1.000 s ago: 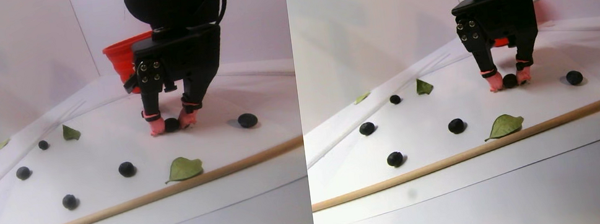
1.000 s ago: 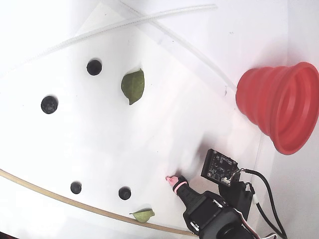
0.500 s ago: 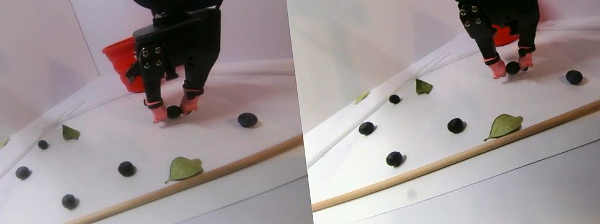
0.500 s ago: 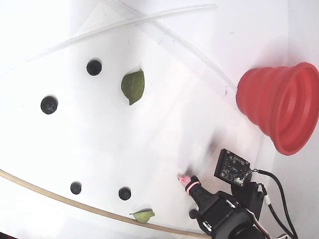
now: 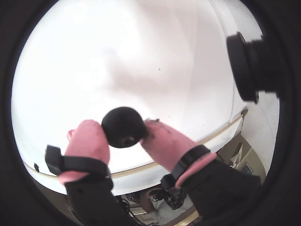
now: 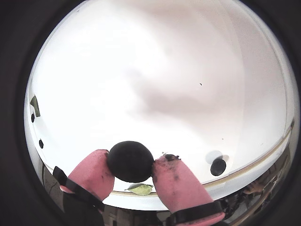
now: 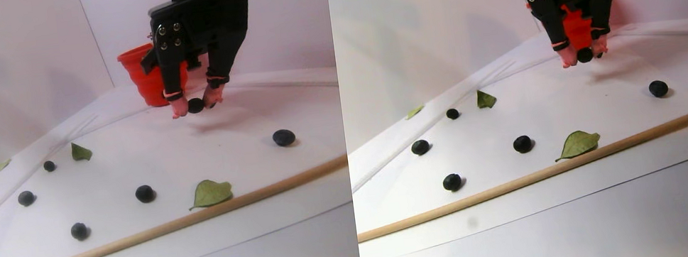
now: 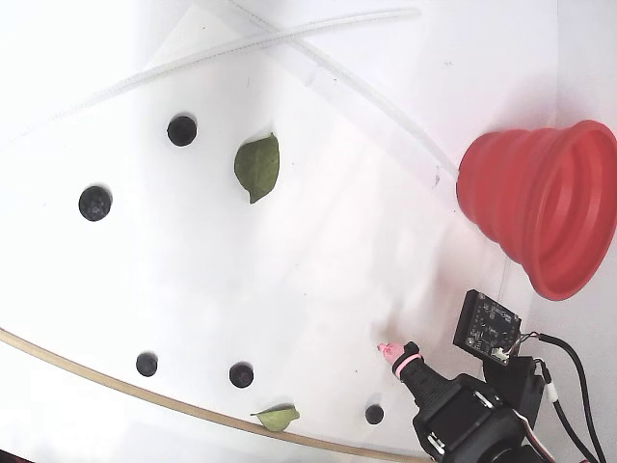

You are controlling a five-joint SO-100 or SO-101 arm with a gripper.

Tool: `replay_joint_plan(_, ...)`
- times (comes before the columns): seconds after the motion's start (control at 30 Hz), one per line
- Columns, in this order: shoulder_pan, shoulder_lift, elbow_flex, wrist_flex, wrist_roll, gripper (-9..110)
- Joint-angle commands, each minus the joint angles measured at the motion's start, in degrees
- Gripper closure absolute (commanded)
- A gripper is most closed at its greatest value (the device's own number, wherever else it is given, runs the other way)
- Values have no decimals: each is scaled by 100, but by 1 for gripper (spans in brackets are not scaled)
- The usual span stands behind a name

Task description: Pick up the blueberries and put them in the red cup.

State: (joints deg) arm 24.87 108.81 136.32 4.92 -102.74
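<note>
Fingers [image 6: 133, 175] pinched on one berry [image 6: 130, 161], lifted off the table [image 7: 107, 179]. I'd carry it slow, clear the cup [image 8: 545, 207] rim, then open.

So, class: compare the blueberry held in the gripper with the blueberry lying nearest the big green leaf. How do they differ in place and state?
The held blueberry is pinched between the gripper's pink fingertips; the blueberry by the leaf lies free.
The held one hangs above the white sheet, near the red cup; the other rests on it, left of the leaf in the stereo pair view.
Both are small, round and dark.
</note>
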Motion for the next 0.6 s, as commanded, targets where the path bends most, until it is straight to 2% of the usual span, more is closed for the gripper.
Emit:
replay_joint_plan(0.0, -35, 650, -53, 105, 9, 87)
replay_joint_plan(0.57, -97, 1670, -185, 870, -44, 87)
